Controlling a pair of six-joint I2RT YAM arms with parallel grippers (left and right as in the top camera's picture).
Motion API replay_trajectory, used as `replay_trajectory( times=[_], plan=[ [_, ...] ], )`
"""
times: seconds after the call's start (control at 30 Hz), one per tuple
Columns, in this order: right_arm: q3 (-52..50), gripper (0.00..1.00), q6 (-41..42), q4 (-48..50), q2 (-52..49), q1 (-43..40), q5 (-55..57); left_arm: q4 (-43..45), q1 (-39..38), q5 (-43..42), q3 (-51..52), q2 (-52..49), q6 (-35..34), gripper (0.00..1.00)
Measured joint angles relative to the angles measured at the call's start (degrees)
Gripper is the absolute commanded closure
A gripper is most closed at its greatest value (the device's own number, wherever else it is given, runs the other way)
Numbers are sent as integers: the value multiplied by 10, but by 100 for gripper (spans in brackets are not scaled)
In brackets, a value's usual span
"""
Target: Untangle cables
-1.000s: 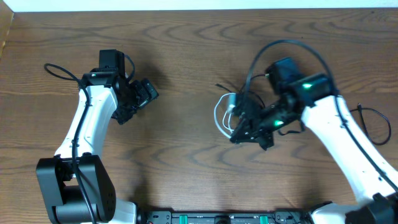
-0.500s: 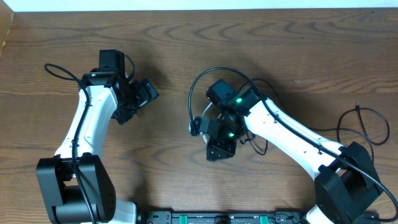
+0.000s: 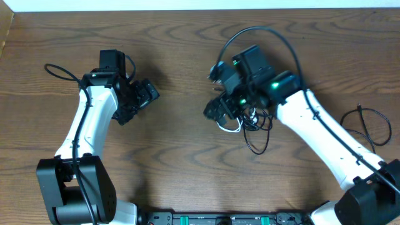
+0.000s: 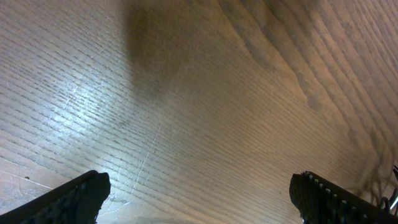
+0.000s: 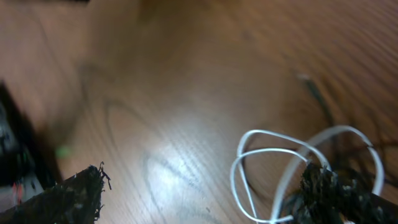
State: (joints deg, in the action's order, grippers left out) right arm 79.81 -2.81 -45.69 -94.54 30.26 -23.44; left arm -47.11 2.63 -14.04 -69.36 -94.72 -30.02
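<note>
Apparently right gripper hangs wide-open over the tangle, white cable loose, likely choosing a strand; left gripper wide, empty, well apart.

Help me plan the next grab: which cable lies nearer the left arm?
The white cable, looping out on that side; the black cable trails the other way.
</note>
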Motion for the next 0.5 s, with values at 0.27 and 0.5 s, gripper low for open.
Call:
replay_trajectory(
  times=[0.27, 0.5],
  plan=[
    [0, 1, 70, -60, 0, -120, 10, 14, 0, 0, 0, 0, -6, 3],
    [0, 1, 105, -90, 0, -244, 23, 16, -14, -30, -4, 0, -22, 2]
  ],
)
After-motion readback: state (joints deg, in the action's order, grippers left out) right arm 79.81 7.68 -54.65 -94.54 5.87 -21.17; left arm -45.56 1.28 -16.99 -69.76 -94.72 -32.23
